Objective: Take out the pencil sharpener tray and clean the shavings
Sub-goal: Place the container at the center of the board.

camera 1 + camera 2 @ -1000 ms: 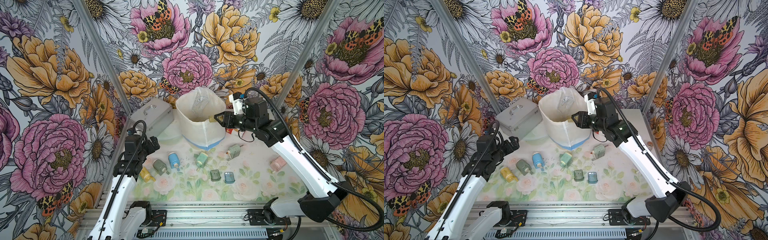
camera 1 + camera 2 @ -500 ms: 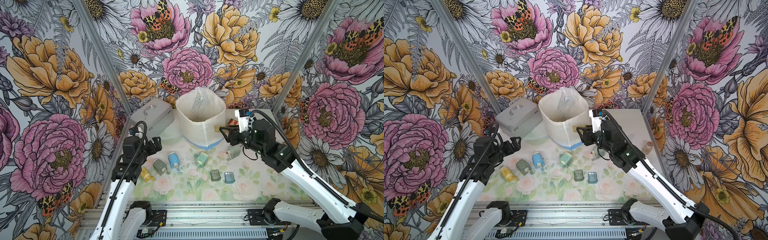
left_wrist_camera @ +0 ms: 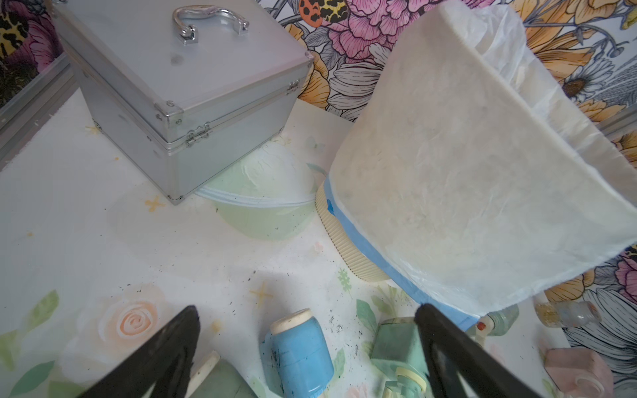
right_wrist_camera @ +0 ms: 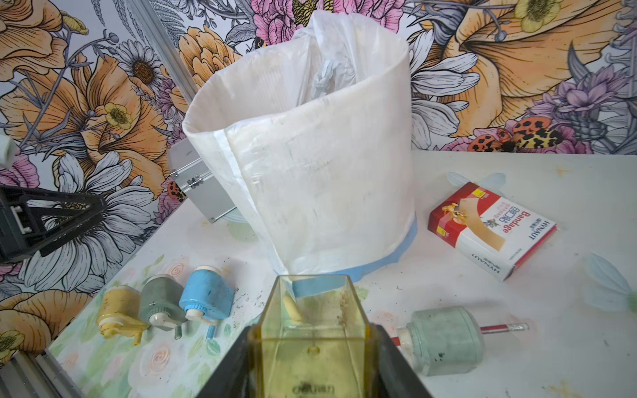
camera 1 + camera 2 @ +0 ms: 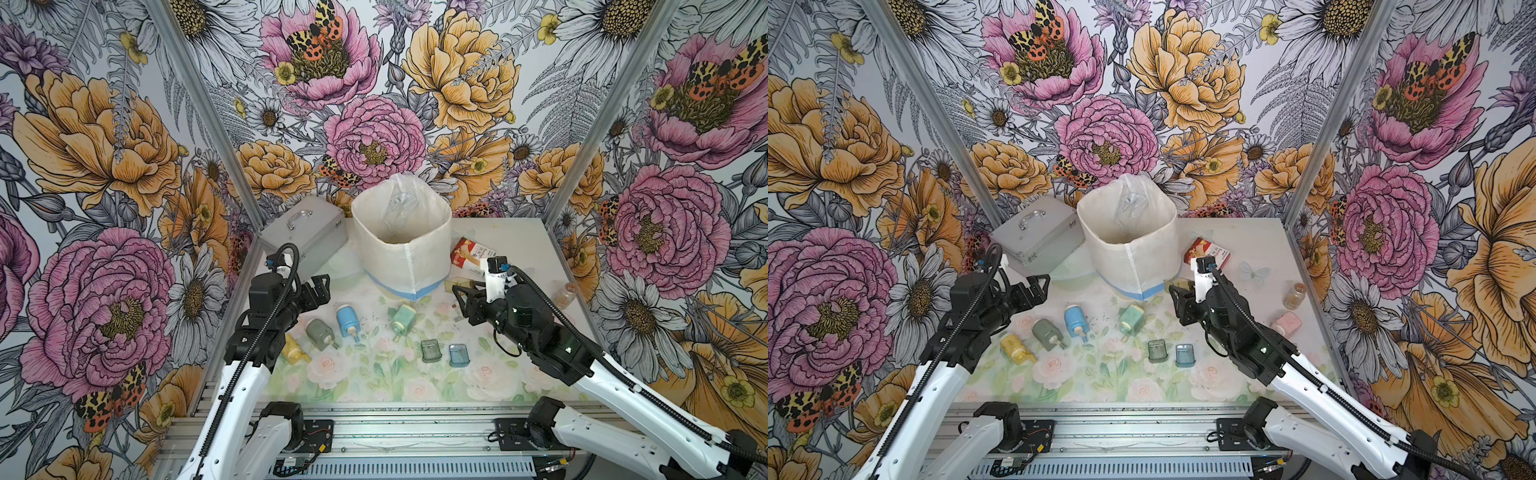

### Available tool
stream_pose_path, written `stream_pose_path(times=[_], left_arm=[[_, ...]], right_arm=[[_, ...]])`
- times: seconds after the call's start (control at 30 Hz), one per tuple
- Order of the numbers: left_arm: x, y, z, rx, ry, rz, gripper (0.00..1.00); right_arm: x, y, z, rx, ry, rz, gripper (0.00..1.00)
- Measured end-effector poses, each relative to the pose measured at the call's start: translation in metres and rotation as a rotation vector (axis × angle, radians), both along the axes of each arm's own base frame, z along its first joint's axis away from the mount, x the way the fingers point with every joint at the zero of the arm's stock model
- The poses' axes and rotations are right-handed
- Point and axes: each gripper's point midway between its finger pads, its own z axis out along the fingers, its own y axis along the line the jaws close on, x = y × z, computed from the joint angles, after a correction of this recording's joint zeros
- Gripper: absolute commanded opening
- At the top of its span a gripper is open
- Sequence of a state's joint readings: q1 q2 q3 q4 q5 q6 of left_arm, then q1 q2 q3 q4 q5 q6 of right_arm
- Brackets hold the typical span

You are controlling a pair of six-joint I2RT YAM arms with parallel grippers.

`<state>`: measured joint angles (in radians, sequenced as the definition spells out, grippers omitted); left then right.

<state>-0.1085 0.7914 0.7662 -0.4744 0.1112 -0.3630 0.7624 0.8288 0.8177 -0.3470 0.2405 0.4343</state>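
**Yellow tray in the right claw, end-on to the bin**

Nearest the rail, a green tray (image 5: 430,350) and a blue tray (image 5: 459,354) lie flat on the bench (image 5: 519,241), clear of both arms. Further in, on the left side, the left claw (image 5: 320,291) hangs with its fingers wide apart and nothing between them. It sits above a row of sharpeners that includes the yellow sharpener (image 5: 293,351), which by its colour is probably the one this tray belongs to.

Across the bench the right claw (image 4: 312,361) is clamped on the yellow tray (image 4: 312,330), gripping it by its two long sides. The tray's long axis runs straight out from the claw. Its far end points at the foot of the bin (image 4: 327,189), and its open side seems to face up.

A few brownish shavings (image 4: 343,306) cling to an inner wall, and otherwise the tray looks nearly empty. Dark flecks also dot the bench by the sharpeners.

The bin stands dead ahead, near but not touching, and its rim is well above the tray. Any tipping would therefore need a lift first. The right arm is the one placed for it, as the left claw is well apart.
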Motion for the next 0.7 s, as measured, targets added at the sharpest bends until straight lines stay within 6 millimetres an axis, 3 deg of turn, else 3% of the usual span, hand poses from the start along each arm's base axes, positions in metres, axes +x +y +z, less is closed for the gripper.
stream_pose_path(times=[0.07, 0.37, 0.7], left_arm=[[-0.001, -0.003, -0.001, 0.007, -0.008, -0.005, 0.99], [-0.002, 0.001, -0.001, 0.018, -0.032, 0.017, 0.99], [0.0, 0.001, 0.004, 0.0, -0.053, -0.018, 0.99]], right_arm=[[0.0, -0.004, -0.008, -0.009, 0.001, -0.023, 0.15], [-0.01, -0.033, -0.082, -0.074, 0.095, -0.137, 0.15], [-0.029, -0.038, -0.115, -0.055, 0.122, -0.159, 0.15]])
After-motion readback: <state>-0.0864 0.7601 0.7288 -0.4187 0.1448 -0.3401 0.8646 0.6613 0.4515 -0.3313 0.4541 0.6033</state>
